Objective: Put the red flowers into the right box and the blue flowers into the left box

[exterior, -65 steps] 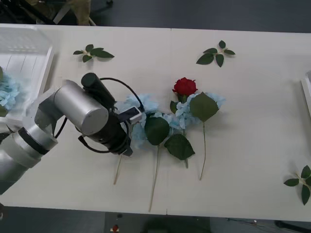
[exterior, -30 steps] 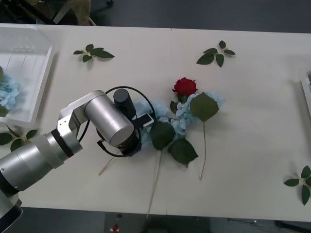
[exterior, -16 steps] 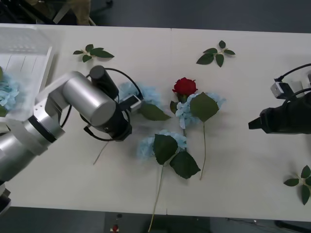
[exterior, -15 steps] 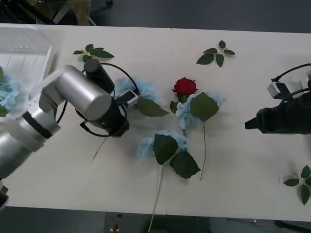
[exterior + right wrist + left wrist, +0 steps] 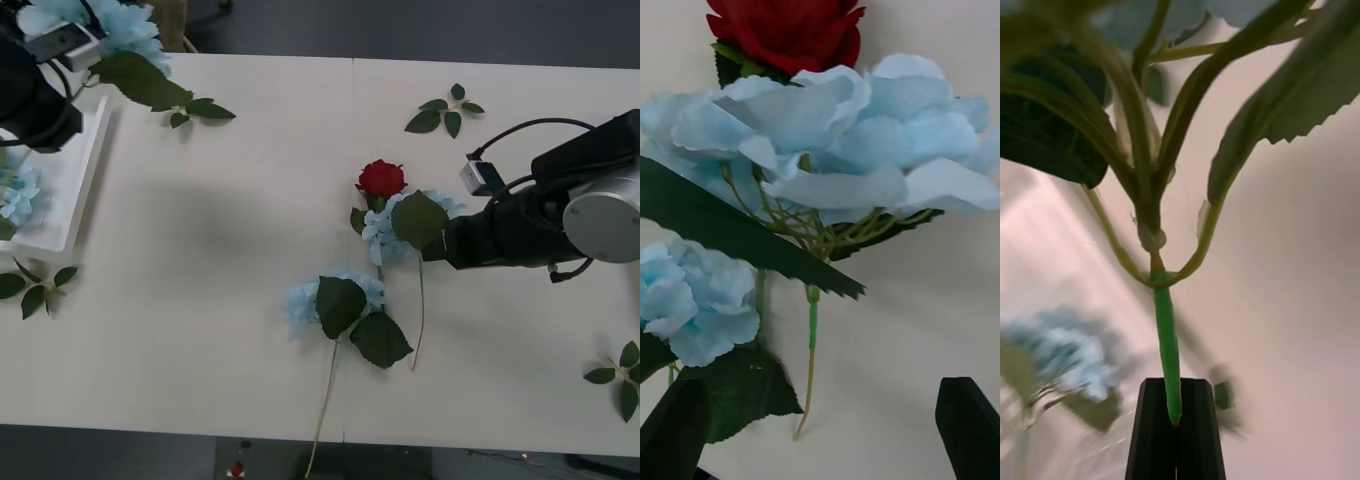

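Now the left gripper (image 5: pixel 1176 420) is at the far left of the table (image 5: pixel 230 260), above the left box (image 5: pixel 75 190), and its black fingers (image 5: pixel 1201 435) are pressed together on the green stem of 1 blue flower (image 5: pixel 95 25). This flower hangs in the air over the far end of that box, with a big dark leaf beside it. Inside the box another blue flower (image 5: pixel 15 195) already lies. The right gripper (image 5: pixel 820 427) is low over the table centre, its 2 fingers apart, just beside a blue flower (image 5: pixel 835 150) that lies against the red flower (image 5: pixel 380 178). A third blue flower (image 5: pixel 305 300) lies nearer the front edge. Some loose leaf sprigs (image 5: pixel 443 110) lie around
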{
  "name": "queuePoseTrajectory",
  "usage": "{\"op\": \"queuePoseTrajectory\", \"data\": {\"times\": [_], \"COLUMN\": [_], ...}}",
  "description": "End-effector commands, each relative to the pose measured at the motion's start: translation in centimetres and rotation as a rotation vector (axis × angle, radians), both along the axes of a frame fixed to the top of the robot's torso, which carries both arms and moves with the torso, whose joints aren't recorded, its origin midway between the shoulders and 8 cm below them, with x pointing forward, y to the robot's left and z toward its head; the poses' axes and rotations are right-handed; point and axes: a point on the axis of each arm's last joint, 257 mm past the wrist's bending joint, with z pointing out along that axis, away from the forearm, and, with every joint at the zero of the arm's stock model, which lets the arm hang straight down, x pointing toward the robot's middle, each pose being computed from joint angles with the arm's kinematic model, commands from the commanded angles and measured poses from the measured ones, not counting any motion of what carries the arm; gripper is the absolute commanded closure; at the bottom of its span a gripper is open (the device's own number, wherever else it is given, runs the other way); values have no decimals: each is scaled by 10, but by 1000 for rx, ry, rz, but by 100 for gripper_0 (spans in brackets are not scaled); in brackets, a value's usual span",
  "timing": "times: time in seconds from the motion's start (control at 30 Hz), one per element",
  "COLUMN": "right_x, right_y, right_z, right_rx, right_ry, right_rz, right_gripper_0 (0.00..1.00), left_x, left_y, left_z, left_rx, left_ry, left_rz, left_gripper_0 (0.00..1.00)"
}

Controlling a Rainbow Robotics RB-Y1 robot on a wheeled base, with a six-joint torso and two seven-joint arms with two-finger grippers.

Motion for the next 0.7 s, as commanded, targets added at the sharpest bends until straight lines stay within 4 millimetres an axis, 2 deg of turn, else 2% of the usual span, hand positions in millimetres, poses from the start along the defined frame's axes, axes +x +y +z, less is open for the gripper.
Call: {"op": "queuePoseTrajectory", "data": {"times": [0.03, 0.1, 0.13, 0.23, 0.3, 0.43, 0.47, 0.5, 0.63, 0.67, 0.7], "right_x": [20, 21, 25, 31, 34, 38, 38, 39, 38, 37, 36], "right_y": [14, 15, 16, 15, 13, 10, 10, 9, 9, 9, 8], "right_z": [3, 3, -3, -9, -11, -18, -18, -22, -31, -33, -35], "right_rx": [15, 12, 9, 15, 9, -17, -17, -33, -49, -52, -58], "right_ry": [0, 1, 16, 33, 39, 51, 51, 54, 59, 62, 64], "right_rz": [-33, -31, -44, -67, -71, -72, -72, -65, -60, -59, -55], "right_gripper_0": [12, 12, 12, 12, 12, 12, 12, 12, 12, 12, 12], "left_x": [16, 17, 23, 36, 41, 47, 47, 51, 54, 53, 53], "left_y": [62, 70, 93, 128, 145, 180, 180, 194, 211, 213, 213], "left_z": [41, 43, 45, 47, 46, 32, 32, 23, 5, 3, 1], "left_rx": [200, 216, 259, 316, 342, 378, 378, 384, 372, 370, 368], "left_ry": [-79, -87, -104, -144, -160, -161, -161, -166, -157, -152, -149], "left_rz": [27, 39, 84, 152, 181, 236, 236, 249, 267, 270, 270], "left_gripper_0": [100, 100, 100, 100, 100, 100, 100, 100, 100, 99, 90]}}
